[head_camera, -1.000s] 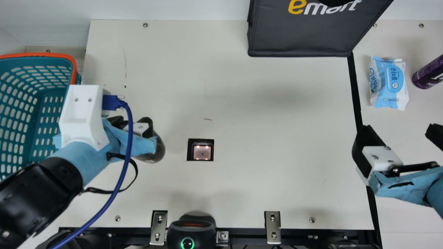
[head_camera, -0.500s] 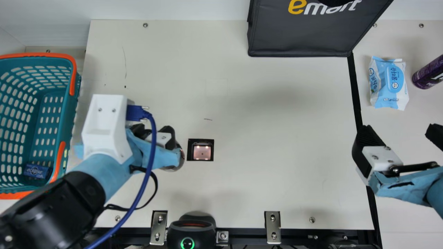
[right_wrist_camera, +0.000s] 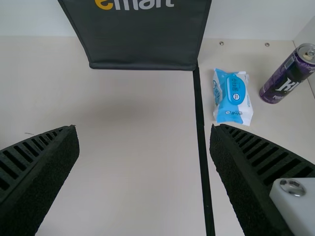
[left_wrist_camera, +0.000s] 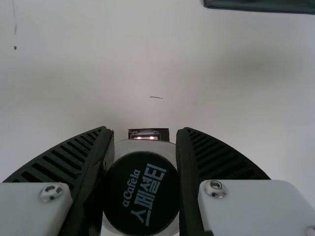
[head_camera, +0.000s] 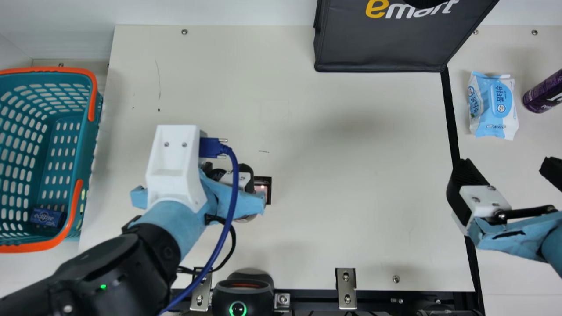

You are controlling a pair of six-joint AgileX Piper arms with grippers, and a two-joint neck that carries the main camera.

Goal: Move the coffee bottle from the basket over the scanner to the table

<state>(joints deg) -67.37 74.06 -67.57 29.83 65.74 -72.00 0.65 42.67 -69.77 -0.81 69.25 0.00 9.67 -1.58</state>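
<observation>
In the main view my left gripper [head_camera: 237, 186] is at the left edge of the scanner window [head_camera: 262, 189], covering part of it. The coffee bottle [head_camera: 245, 218] shows only a little beneath it. In the left wrist view my left gripper [left_wrist_camera: 143, 167] is shut on the coffee bottle [left_wrist_camera: 141, 192], its black cap facing the camera, with the scanner window [left_wrist_camera: 148, 134] just beyond. The teal basket [head_camera: 81, 153] stands at the main view's left. My right gripper [head_camera: 511, 171] stands open over the table's right part; the right wrist view shows my right gripper [right_wrist_camera: 143, 132] with its fingers wide apart.
A blue box [head_camera: 47, 217] lies in the basket. A dark shopping bag [head_camera: 382, 44] stands at the back, with a wipes pack [head_camera: 494, 105] and a purple can [head_camera: 544, 93] to its right. A black device [head_camera: 243, 292] and metal brackets line the front edge of the table [head_camera: 351, 210].
My left gripper has moved right, away from the basket to the scanner window, carrying the coffee bottle. The blue box in the basket has come into sight. My right arm has stayed still.
</observation>
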